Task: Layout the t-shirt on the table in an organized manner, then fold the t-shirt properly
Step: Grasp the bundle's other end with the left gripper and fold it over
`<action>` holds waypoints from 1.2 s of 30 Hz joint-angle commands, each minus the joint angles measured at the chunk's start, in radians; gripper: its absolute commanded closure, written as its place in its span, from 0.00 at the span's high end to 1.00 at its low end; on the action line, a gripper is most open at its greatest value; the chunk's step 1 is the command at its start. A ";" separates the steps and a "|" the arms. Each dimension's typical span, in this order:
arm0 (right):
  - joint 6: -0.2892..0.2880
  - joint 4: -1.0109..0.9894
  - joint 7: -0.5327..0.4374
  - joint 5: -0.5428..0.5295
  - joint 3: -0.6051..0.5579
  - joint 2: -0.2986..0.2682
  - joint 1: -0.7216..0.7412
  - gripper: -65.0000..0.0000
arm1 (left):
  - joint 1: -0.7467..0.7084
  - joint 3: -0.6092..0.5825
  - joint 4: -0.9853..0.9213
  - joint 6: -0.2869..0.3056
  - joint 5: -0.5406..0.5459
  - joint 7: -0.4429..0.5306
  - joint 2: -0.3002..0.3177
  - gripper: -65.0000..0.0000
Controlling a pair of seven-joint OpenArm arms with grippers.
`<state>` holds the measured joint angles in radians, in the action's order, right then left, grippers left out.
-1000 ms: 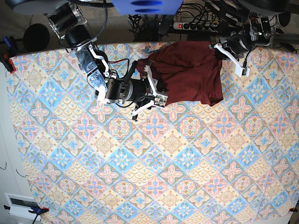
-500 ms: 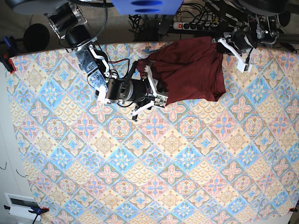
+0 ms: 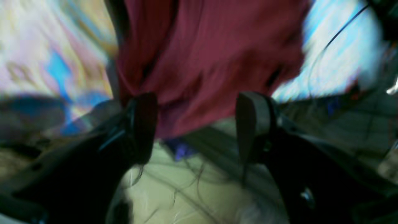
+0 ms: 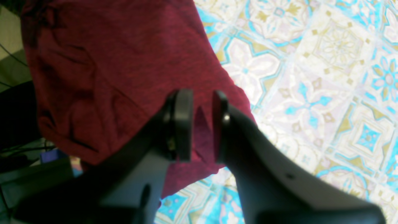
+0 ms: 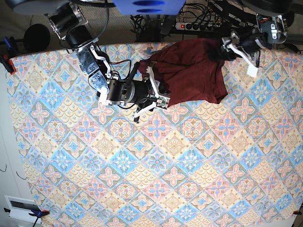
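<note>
The dark maroon t-shirt (image 5: 194, 71) lies bunched at the far edge of the patterned table (image 5: 142, 165). My right gripper (image 5: 160, 93) is at the shirt's left lower edge. In the right wrist view it (image 4: 201, 133) is shut on a fold of the t-shirt (image 4: 108, 68), with the table (image 4: 311, 77) to the right. My left gripper (image 5: 228, 47) is at the shirt's far right corner, over the table edge. The blurred left wrist view shows it (image 3: 197, 124) open, its fingers (image 3: 143, 124) wide apart, with the t-shirt (image 3: 211, 56) just beyond them.
A power strip (image 5: 199, 26) and cables lie behind the table's far edge. A black round object (image 5: 35, 35) and a red clamp (image 5: 7, 45) are at the far left corner. A white box (image 5: 21, 208) sits off the near left corner.
My left gripper has moved right and toward the far edge, and the shirt's far right corner has shifted a little. My right arm has not moved.
</note>
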<state>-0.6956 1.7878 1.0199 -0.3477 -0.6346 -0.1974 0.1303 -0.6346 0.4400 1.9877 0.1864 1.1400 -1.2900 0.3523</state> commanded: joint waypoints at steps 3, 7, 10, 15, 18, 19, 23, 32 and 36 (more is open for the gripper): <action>-0.003 -0.027 -0.022 -0.015 0.006 0.003 0.019 0.17 | -0.006 -0.008 0.017 0.008 0.082 -0.003 0.001 0.46; -0.003 -0.090 -0.022 -0.014 0.000 0.005 0.058 0.17 | 0.032 -0.102 0.017 0.008 -0.004 0.002 -0.040 0.32; -0.003 -0.108 -0.022 -0.014 -0.001 0.006 0.091 0.15 | 0.048 -0.183 0.017 0.008 -0.081 0.002 -0.088 0.24; -0.003 -0.173 -0.036 -0.014 -0.001 0.031 0.141 0.12 | 0.083 -0.315 0.012 0.008 -0.228 0.008 -0.164 0.00; -0.003 -0.231 -0.079 -0.011 -0.001 0.077 0.142 0.12 | 0.095 -0.382 0.009 0.006 -0.358 0.072 -0.200 0.00; -0.003 -0.256 -0.089 -0.003 -0.001 0.091 0.142 0.12 | 0.097 -0.409 0.006 0.006 -0.406 0.100 -0.209 0.00; -0.003 -0.368 -0.115 0.164 -0.001 0.109 0.142 0.12 | 0.127 -0.527 -0.078 0.000 -0.567 0.177 -0.226 0.00; -0.003 -0.362 -0.060 0.298 -0.070 0.120 0.139 0.12 | 0.187 -0.564 -0.199 -0.001 -0.710 0.264 -0.197 0.00; -0.003 -0.306 -0.010 0.298 -0.072 0.040 0.136 0.12 | 0.250 -0.562 -0.207 -0.001 -0.753 0.264 -0.197 0.00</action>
<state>-0.6960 1.4662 0.9848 -0.0673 -0.7128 -0.1535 0.2485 -0.3985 -0.1322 1.7767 0.2283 0.4816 -1.0512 0.1474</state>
